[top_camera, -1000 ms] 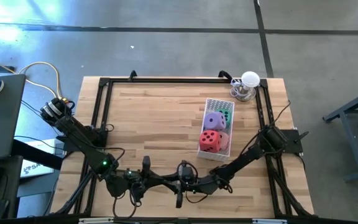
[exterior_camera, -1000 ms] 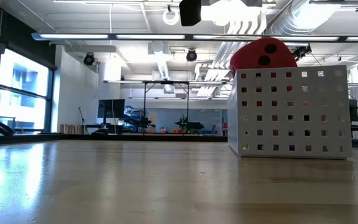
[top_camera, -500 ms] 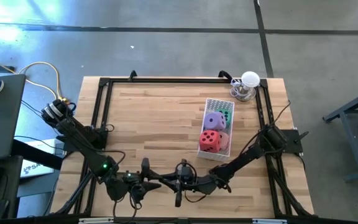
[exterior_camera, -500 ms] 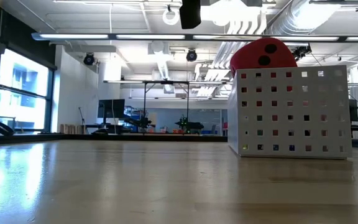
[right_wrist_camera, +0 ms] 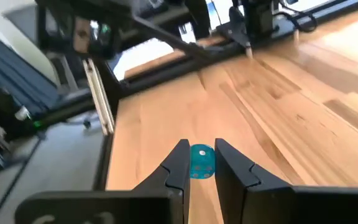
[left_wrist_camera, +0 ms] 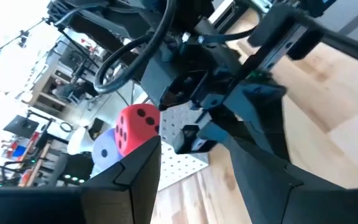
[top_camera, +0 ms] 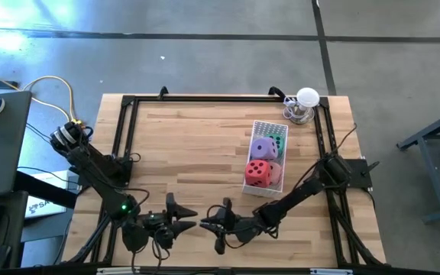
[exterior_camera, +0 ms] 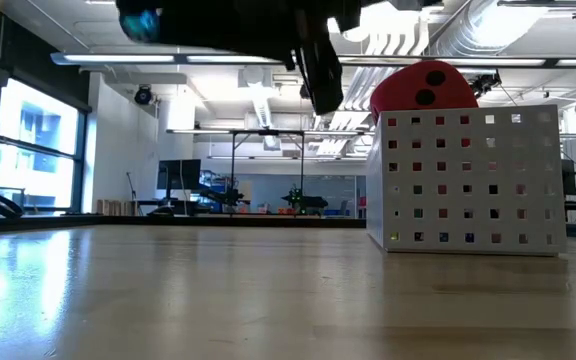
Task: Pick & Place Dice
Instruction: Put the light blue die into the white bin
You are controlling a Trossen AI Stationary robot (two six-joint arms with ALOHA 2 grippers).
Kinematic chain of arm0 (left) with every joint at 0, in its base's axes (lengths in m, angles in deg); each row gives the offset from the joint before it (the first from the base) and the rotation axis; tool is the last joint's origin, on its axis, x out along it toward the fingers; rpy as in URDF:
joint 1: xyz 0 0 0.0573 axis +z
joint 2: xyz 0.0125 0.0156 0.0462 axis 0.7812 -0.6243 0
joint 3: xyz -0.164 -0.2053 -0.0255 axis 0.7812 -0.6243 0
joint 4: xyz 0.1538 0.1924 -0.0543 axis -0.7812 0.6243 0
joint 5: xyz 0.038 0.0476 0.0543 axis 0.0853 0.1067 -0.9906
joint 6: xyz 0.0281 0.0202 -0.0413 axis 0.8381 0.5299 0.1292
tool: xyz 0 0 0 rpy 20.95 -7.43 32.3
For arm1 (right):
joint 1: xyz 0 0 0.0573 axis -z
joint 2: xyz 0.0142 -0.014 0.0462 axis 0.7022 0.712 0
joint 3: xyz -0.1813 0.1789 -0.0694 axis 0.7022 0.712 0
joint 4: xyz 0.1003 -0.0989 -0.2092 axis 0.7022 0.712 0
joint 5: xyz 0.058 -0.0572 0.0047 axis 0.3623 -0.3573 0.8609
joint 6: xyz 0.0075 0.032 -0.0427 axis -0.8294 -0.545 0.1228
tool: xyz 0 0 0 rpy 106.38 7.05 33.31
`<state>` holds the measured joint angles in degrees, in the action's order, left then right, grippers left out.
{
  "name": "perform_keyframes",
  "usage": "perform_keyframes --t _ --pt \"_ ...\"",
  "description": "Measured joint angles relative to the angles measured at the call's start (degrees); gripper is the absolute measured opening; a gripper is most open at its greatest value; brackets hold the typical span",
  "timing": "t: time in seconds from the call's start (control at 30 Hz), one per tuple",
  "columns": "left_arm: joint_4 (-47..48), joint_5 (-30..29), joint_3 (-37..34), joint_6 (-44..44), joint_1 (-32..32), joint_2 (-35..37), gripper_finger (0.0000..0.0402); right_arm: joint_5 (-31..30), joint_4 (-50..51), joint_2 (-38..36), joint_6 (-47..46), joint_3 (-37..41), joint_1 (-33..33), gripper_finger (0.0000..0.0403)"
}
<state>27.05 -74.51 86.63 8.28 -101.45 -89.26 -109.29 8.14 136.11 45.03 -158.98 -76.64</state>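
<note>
The left hand (top_camera: 180, 216) hovers at the tabletop's (top_camera: 189, 145) near edge, fingers parted and holding nothing. Just beside it, the right hand (right_wrist_camera: 199, 163) is clenched on a tiny teal die (right_wrist_camera: 201, 160). Farther right stands a white perforated basket (top_camera: 278, 180) holding the red (top_camera: 259, 173), pink (top_camera: 275, 168), purple (top_camera: 263, 147) and green (top_camera: 279, 142) dice.

From worktop height, the perforated white bin (exterior_camera: 466, 180) hides all but the top of the red die (exterior_camera: 425, 88); the pink, purple and green dice cannot be made out behind its wall. Overhead, the pink die (top_camera: 275, 169) shows only as a sliver beside the red one, and the green die (top_camera: 279, 143) is mostly covered by the purple die (top_camera: 263, 148). The right hand (exterior_camera: 318, 60) is cut off by the frame's upper edge.
</note>
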Motion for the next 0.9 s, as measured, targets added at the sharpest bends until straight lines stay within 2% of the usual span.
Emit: perform_keyframes --t 0.17,0.37,0.47,0.57,0.67,0.77,0.9 --pt "0.2 0.0 0.0 -3.9 -1.5 0.0 0.0185 -1.8 10.5 -4.8 -0.2 0.0 -1.0 0.0036" --pt "0.5 1.3 0.0 -15.4 -3.1 0.0 0.0185 -13.0 26.2 -13.0 -0.2 0.0 -5.1 0.0036" --pt "0.6 4.8 0.0 -21.9 -3.4 0.0 0.0185 -20.9 37.2 -16.8 -4.3 -0.1 -8.4 0.0036" --pt "0.8 9.6 0.0 -26.9 -3.4 0.0 0.0185 -28.3 51.1 -19.5 -14.8 0.0 -11.8 0.0036" --pt "1.2 13.0 0.0 -29.9 -3.4 0.0 0.0185 -31.6 65.4 -23.2 -29.9 0.0 -14.7 0.0036" --pt "1.6 14.0 0.0 -32.4 -3.4 0.0 0.0185 -30.7 79.7 -26.0 -44.9 0.0 -16.6 0.0036" --pt "2.9 14.0 0.0 -36.1 -3.4 0.0 0.0185 -25.1 97.5 -27.3 -62.4 0.0 -17.6 0.0036"
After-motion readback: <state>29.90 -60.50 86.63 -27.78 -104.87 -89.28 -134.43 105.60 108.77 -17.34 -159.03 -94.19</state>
